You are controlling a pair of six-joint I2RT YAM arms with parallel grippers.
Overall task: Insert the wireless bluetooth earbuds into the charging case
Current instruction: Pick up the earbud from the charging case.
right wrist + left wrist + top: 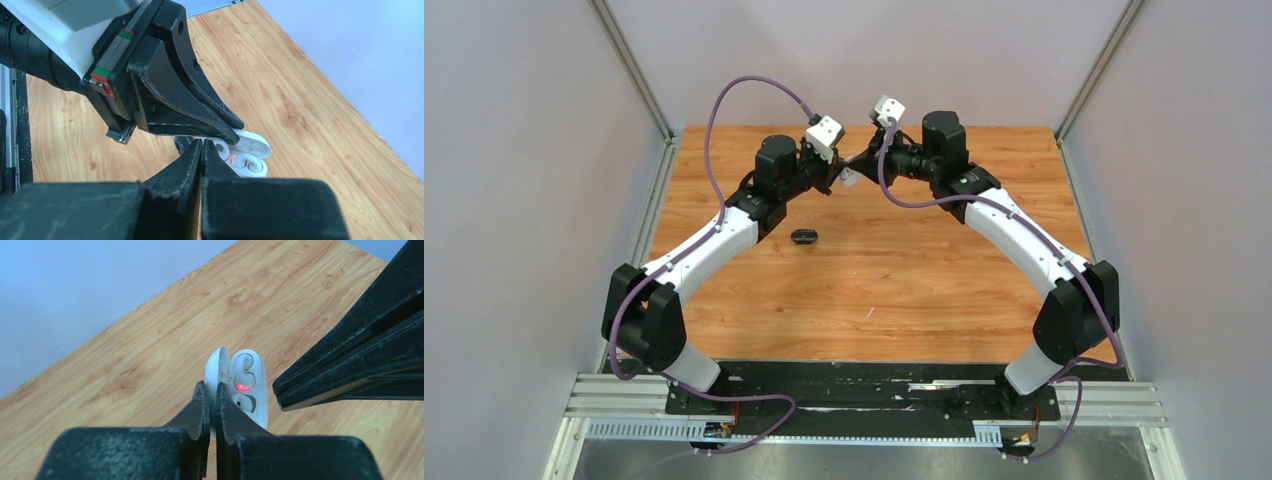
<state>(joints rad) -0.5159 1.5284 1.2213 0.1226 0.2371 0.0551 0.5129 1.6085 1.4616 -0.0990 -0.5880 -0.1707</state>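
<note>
A white charging case (260, 390) is held open in the air above the far middle of the table, its lid (218, 367) raised. Two white earbuds sit in its wells, one (244, 371) beside a red light and one (246, 402) below it. The case also shows in the right wrist view (252, 147) and in the top view (851, 179). My left gripper (210, 390) is shut, with the lid's edge pinched between its tips. My right gripper (200, 145) is shut and empty, with its tips right beside the case. A closed black case (804, 237) lies to the near left. No black earbuds are in view.
Both arms meet over the white case, and my right gripper's fingers (350, 360) reach in close beside it. Grey walls and metal posts enclose the wooden table (894, 290) at the back and on both sides.
</note>
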